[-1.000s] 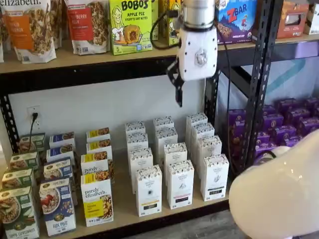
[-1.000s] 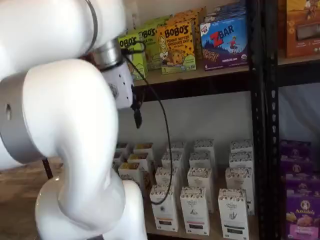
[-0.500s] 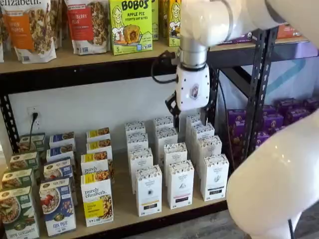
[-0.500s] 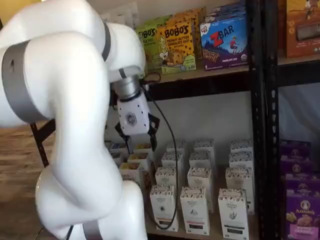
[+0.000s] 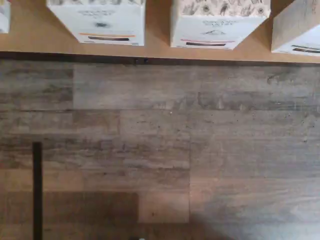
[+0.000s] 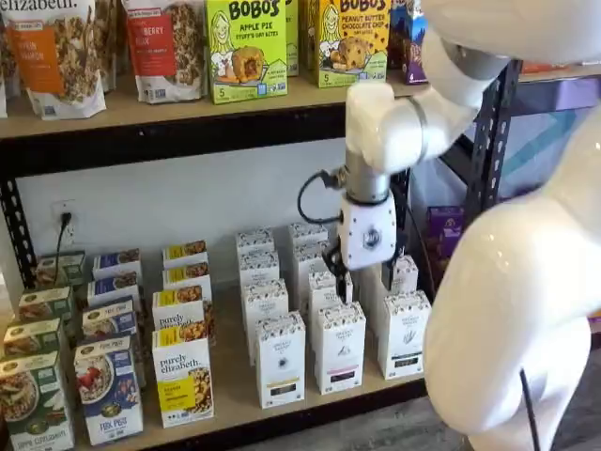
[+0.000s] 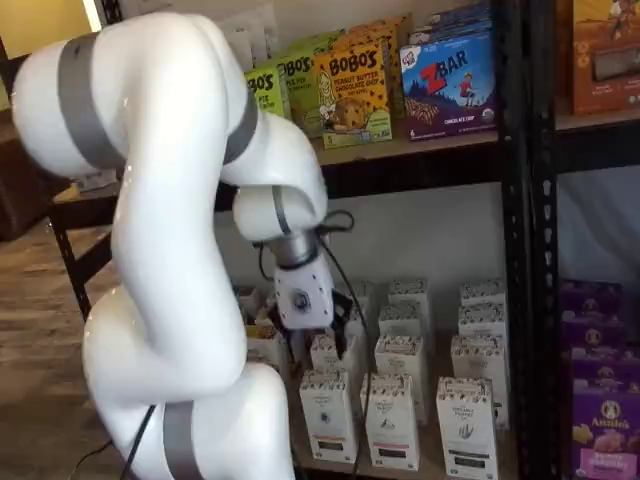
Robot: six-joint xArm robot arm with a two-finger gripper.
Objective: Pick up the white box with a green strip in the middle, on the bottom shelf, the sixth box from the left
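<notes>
The white box [image 6: 405,334] stands at the right end of the front row of tall white cartons on the bottom shelf [image 6: 230,381]; its low label band looks olive in a shelf view [image 7: 466,428]. My gripper [image 6: 366,282] hangs open and empty in front of the cartons behind that row, up and to the left of the white box. It also shows in a shelf view as the gripper [image 7: 305,335], over the cartons. In the wrist view the shelf board [image 5: 155,50] carries carton fronts, and wood-look floor lies before it.
Two alike white cartons [image 6: 281,360] [image 6: 340,347] stand left of the target. Cereal boxes [image 6: 183,374] fill the shelf's left part. A black rack post [image 6: 481,178] and purple boxes [image 7: 605,420] are to the right. My own white arm [image 6: 526,310] fills much of both shelf views.
The gripper has come down from the upper shelf's height to just in front of the white cartons on the bottom shelf. Its fingers have stayed apart.
</notes>
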